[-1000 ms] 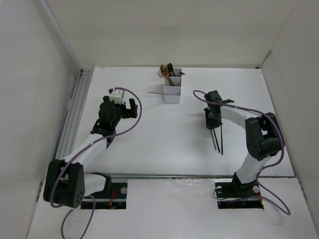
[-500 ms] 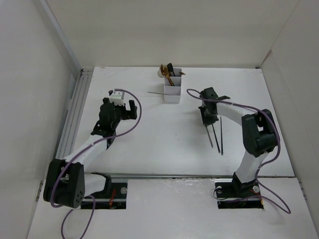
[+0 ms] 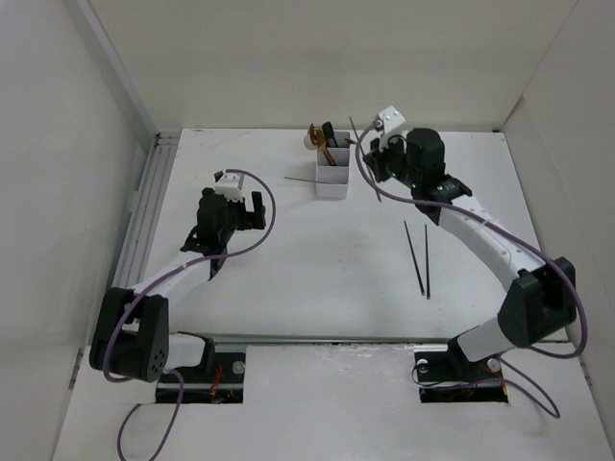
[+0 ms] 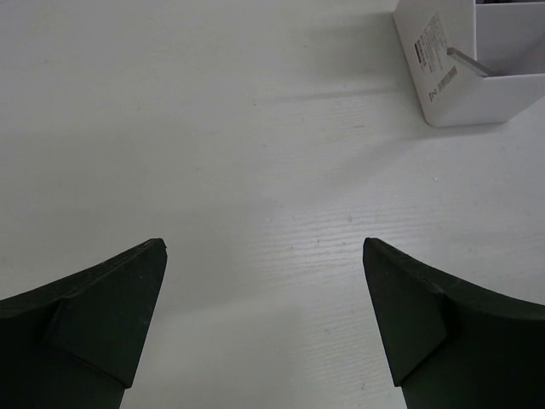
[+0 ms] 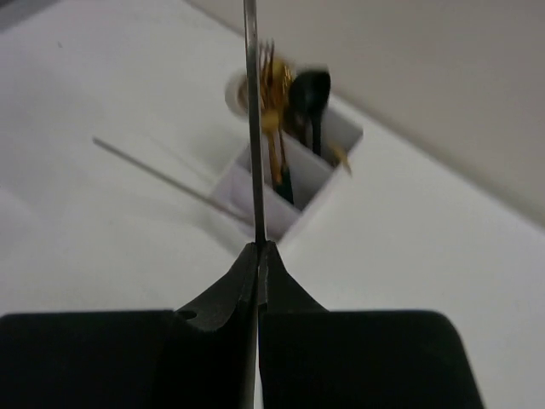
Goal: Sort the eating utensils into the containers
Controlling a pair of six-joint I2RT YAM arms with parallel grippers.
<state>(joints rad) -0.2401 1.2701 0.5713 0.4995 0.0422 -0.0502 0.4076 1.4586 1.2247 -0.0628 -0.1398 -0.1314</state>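
Observation:
The white three-compartment organiser (image 3: 332, 181) stands at the back middle of the table. Its far compartments hold gold utensils (image 3: 323, 146) and a black spoon (image 3: 329, 129). One thin chopstick (image 3: 300, 179) rests in its near compartment and sticks out over the left rim. My right gripper (image 3: 369, 165) is shut on a dark chopstick (image 3: 361, 146) and holds it in the air just right of the organiser. In the right wrist view that chopstick (image 5: 252, 128) rises from the shut gripper (image 5: 258, 247) in front of the organiser (image 5: 294, 200). Two chopsticks (image 3: 419, 257) lie on the table. My left gripper (image 3: 255, 206) is open and empty.
The left wrist view shows the left gripper (image 4: 264, 247) wide open over bare table, with the organiser's corner (image 4: 443, 81) at the top right. White walls enclose the table. A metal rail (image 3: 144, 206) runs along the left edge.
My right gripper has risen from the chopsticks on the table with one chopstick in it and swung back and left to beside the organiser. Two chopsticks stay behind. The left arm barely moved.

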